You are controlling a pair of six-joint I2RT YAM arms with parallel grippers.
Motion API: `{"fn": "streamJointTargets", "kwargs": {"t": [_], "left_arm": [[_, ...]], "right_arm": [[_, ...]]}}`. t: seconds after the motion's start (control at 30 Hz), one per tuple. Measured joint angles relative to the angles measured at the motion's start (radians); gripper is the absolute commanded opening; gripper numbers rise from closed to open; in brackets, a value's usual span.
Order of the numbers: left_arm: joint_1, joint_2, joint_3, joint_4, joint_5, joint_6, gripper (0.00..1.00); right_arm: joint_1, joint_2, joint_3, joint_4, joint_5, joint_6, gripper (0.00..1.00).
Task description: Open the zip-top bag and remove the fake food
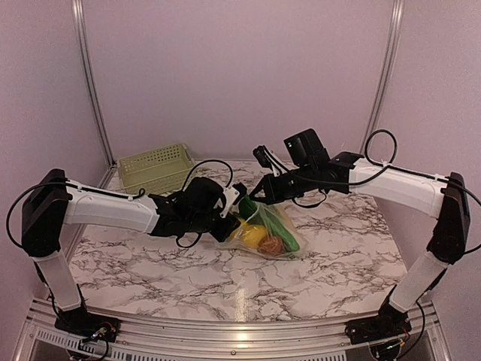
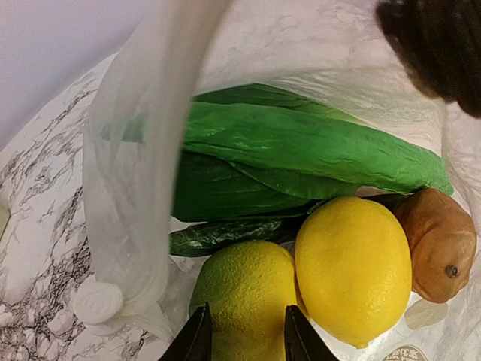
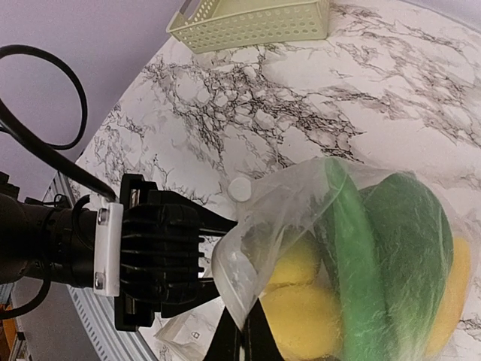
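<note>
Jaws of right gripper (image 3: pixel 242 344) pinch zip-top bag (image 3: pixel 255 226) of fake food (image 2: pixel 353 271); left gripper (image 2: pixel 244 338) narrowly parted.

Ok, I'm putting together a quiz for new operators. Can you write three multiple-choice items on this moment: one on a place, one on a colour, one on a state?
1. Where does the basket stand?
A. at the far left of the table
B. at the near edge, in the middle
C. by the right arm's base

2. What colour is the leafy vegetable inside the zip-top bag?
A. red
B. green
C. white

3. What is the right gripper doing?
A. hanging open above the table
B. shut on nothing
C. shut on the bag's edge

Answers:
1 A: the top view shows it at the back left, near the wall.
2 B: the left wrist view shows green leaves beside a yellow lemon.
3 C: the right wrist view shows the plastic pinched at its fingers.
</note>
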Motion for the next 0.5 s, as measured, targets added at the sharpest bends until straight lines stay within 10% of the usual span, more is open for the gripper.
{"fn": "streamJointTargets", "kwargs": {"t": [0.17, 0.33, 0.5], "left_arm": [[0.002, -0.001, -0.016, 0.026, 0.016, 0.02, 0.31], [0.002, -0.019, -0.045, 0.029, 0.035, 0.037, 0.67], [0.003, -0.019, -0.056, 0.034, 0.037, 0.034, 0.72]], "right_arm": [[-0.006, 0.0, -0.007, 0.002, -0.001, 0.0, 0.0], [-0.011, 0.0, -0.022, 0.004, -0.007, 0.0, 0.0], [-0.011, -0.003, -0.043, 0.023, -0.019, 0.001, 0.0]]}}
